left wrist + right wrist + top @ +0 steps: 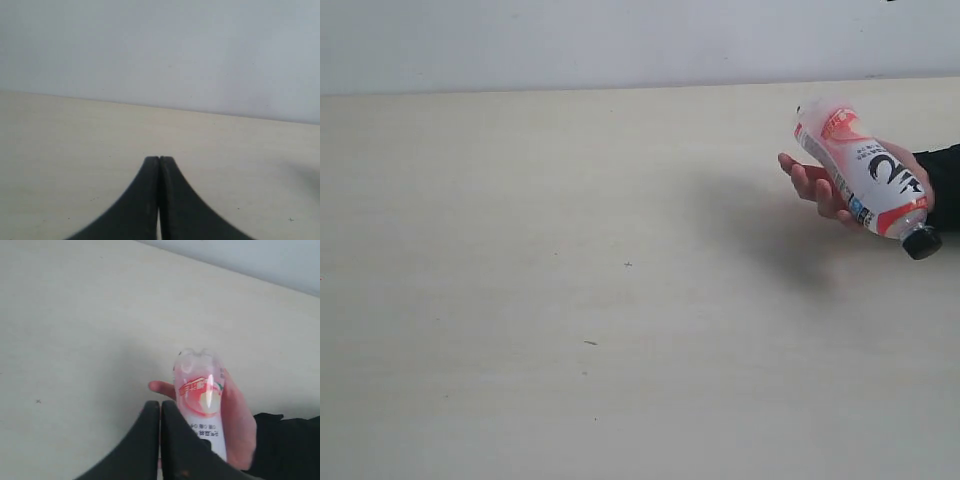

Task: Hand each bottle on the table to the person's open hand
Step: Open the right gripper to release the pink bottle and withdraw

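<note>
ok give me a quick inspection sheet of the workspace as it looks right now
surface: table cream-beige, matte, bare apart from a few tiny dark specks
job's things: one pink-red bottle with a black cap, lying tilted in the person's open hand; no other bottle in view on the table
clutter: nothing seen
grippers: left gripper jaws shut, empty, over bare table; right gripper jaws shut, holding nothing, with the bottle and hand just beyond it; neither shows in the exterior view
cables: nothing seen
surroundings: plain pale wall behind the table; black sleeve at the person's wrist
</note>
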Robot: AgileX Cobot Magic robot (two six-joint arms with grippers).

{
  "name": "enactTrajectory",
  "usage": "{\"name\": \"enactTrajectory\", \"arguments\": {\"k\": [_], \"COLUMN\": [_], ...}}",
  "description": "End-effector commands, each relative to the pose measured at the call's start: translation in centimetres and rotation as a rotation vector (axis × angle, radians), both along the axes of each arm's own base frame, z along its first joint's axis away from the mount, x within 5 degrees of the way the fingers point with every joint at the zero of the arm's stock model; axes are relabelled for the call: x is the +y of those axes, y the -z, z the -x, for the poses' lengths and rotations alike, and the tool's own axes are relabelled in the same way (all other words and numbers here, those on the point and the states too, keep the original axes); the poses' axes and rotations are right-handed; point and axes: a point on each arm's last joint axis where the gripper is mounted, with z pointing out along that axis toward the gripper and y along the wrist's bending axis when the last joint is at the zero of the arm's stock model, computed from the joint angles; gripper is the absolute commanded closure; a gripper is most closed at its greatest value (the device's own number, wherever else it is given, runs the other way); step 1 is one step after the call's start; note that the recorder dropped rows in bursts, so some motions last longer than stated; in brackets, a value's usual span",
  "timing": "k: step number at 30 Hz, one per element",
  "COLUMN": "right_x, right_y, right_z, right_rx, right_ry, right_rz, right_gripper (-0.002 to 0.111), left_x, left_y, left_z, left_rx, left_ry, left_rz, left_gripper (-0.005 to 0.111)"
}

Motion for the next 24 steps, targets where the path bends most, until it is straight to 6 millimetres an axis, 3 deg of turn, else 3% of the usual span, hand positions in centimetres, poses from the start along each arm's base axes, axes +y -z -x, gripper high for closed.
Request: {"name": "enactTrajectory", "arguments": {"k": [1, 5, 9, 13, 16, 24], "right_x": [-0.7, -1.1, -1.9, -2.1, -1.9, -2.0], "right_y": [1.0, 3.3, 5.4, 6.2, 5.9, 5.4], "right_z": [5.4, 10.2, 12.9, 14.5, 15.4, 16.0], "right_rx": [-0.128, -0.266, -0.367, -0.364, -0.326, -0.356], "right_ry": [-0.028, -0.040, -0.006, -0.017, 0.013, 0.019], "right_rz": [-0.058, -0.138, -0.167, -0.165, -0.266, -0.282], "right_gripper": [0.108, 0.108, 0.108, 0.108, 0.108, 0.108], "left_x": [0.0, 0.0, 0.0, 0.0, 0.0, 0.0], "left_y": [0.0, 0.0, 0.0, 0.0, 0.0, 0.0], "left_z": [0.0, 0.0, 0.0, 0.0, 0.0, 0.0], "left_rx": [-0.007, -0.007, -0.007, -0.007, -0.007, -0.007], "left_ry": [-0.003, -0.003, -0.003, -0.003, -0.003, -0.003], "left_rz": [0.007, 0.007, 0.007, 0.007, 0.007, 0.007], "left_gripper": [0.107, 0.107, 0.107, 0.107, 0.107, 0.107]}}
